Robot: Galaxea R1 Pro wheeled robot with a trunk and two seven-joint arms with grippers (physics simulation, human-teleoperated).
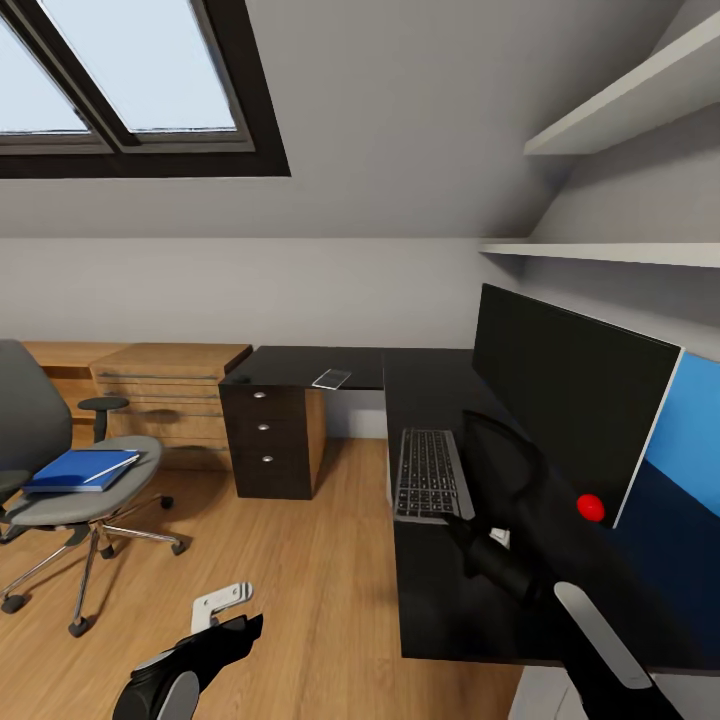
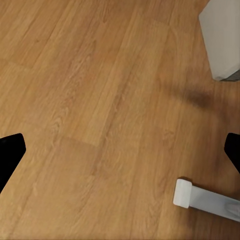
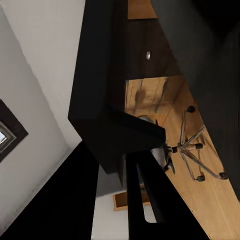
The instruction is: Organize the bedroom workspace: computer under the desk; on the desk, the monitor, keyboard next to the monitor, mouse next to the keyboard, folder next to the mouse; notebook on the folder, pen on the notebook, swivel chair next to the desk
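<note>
Sloped white ceiling and a skylight close over this bedroom corner, with wood flooring (image 1: 300, 560) running under everything. One blue folder (image 1: 78, 468) lies flat on the seat of the one swivel chair (image 1: 60, 480), well apart from the table (image 1: 440, 600); something thin and pale rests along its top, too small to name. The folder looks light and stiff but slick, so I'd judge it best pinched at an overhanging edge, not pressed from above. On the black table sit one keyboard (image 1: 428, 473), just beside one monitor (image 1: 570, 400), and a small flat pale item (image 1: 331, 378) lies at the far corner; a dark lump near that corner is too small to tell. A wooden dresser (image 1: 165, 400) stands behind the chair.

The right end effector (image 1: 470, 548) hovers low over the table just by the keyboard's near end; I cannot tell whether its fingers are spread. The left end effector (image 1: 225, 625) hangs over bare floor, spread wide and carrying nothing.
</note>
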